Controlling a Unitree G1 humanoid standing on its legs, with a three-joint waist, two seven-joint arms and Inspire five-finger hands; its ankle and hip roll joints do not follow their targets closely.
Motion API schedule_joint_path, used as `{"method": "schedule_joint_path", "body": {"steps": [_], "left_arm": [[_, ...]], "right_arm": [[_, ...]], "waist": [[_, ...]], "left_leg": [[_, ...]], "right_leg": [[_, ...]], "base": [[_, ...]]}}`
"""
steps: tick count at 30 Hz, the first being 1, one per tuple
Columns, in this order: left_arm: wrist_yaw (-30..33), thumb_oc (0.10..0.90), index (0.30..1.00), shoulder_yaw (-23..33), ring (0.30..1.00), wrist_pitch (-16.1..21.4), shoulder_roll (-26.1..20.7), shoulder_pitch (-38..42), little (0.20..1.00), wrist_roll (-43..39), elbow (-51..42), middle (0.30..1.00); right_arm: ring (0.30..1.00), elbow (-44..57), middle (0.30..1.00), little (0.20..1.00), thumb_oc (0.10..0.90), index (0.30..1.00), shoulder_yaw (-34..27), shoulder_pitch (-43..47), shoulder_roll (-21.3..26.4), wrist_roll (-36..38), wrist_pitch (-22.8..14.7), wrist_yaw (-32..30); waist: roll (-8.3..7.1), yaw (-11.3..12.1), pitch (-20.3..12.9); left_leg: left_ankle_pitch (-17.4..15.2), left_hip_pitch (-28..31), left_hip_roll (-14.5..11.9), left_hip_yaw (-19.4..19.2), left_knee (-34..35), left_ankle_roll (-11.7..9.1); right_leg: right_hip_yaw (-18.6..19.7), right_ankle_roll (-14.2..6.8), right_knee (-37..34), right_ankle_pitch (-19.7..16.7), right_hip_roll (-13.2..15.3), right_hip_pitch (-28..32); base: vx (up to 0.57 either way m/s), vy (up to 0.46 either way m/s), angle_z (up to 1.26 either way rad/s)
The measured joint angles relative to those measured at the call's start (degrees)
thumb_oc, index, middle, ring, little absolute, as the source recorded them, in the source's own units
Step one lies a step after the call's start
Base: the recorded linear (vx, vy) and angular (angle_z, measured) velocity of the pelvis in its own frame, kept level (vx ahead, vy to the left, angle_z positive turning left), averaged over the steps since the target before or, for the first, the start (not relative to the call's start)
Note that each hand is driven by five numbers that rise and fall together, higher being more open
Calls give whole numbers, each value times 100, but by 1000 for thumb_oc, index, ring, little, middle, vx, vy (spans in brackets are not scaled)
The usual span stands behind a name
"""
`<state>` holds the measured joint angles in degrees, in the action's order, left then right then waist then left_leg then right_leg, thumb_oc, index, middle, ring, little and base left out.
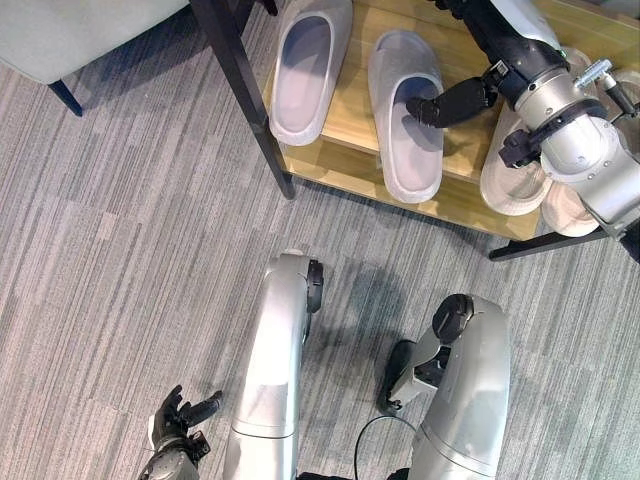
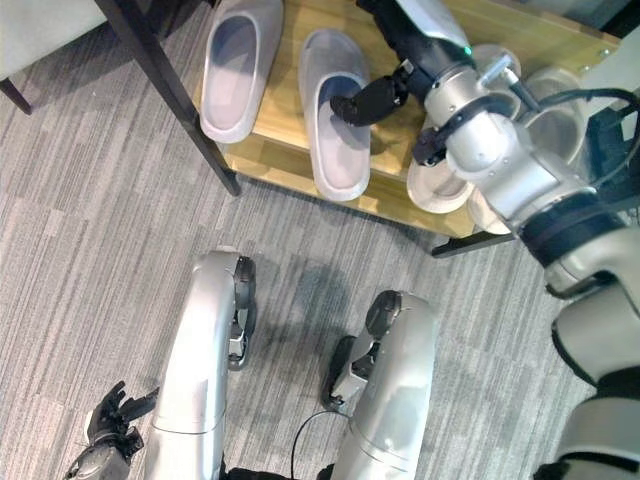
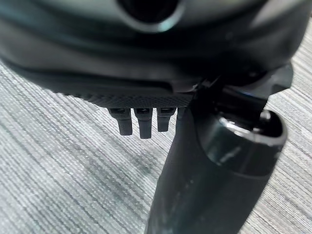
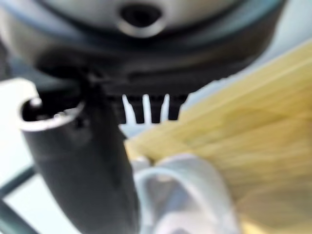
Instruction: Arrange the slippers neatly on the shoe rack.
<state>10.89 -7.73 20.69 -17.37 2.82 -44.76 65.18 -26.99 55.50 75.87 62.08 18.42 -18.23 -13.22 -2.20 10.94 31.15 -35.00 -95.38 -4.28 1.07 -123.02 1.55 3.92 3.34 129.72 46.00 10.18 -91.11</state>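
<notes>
Two pale grey slippers lie side by side on the wooden shelf (image 1: 350,120) of the shoe rack: one at the left (image 1: 305,65), one to its right (image 1: 405,150). My right hand (image 1: 455,100) reaches over the right grey slipper's opening, its fingers straight and its thumb (image 4: 83,165) standing out; I cannot tell whether it touches. That slipper's rim (image 4: 185,195) shows just past the hand. A cream pair (image 1: 515,180) sits further right, partly hidden under my right forearm. My left hand (image 1: 180,420) hangs low over the carpet at the lower left, fingers relaxed and holding nothing.
The rack's black leg (image 1: 245,85) slants down at the shelf's left end, and another black bar (image 1: 540,243) runs under its right corner. A grey upholstered seat (image 1: 70,35) stands at the far left. Grey striped carpet (image 1: 120,250) lies in front of the rack.
</notes>
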Motion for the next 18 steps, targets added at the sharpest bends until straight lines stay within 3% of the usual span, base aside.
{"method": "schedule_joint_path", "body": {"steps": [8,18], "left_arm": [[112,800,900,122,900,65,10,25,900,224,-138,900],[129,800,900,172,900,83,10,36,900,237,-332,900]], "right_arm": [[900,1493,900,900,800,900,-1341,-1536,273,-683,-245,-265],[900,2076,900,900,800,900,-1814,-2276,301,-1182,-245,-343]], "waist": [[-6,-160,3],[-17,-343,8]], "left_leg": [[-1,11,-3,18,-5,-3],[-4,13,-16,34,-17,-8]], "right_leg": [[-21,1,-4,0,-7,19],[-34,1,-1,0,-16,26]], "base": [[0,0,0],[-4,-1,0]]}}
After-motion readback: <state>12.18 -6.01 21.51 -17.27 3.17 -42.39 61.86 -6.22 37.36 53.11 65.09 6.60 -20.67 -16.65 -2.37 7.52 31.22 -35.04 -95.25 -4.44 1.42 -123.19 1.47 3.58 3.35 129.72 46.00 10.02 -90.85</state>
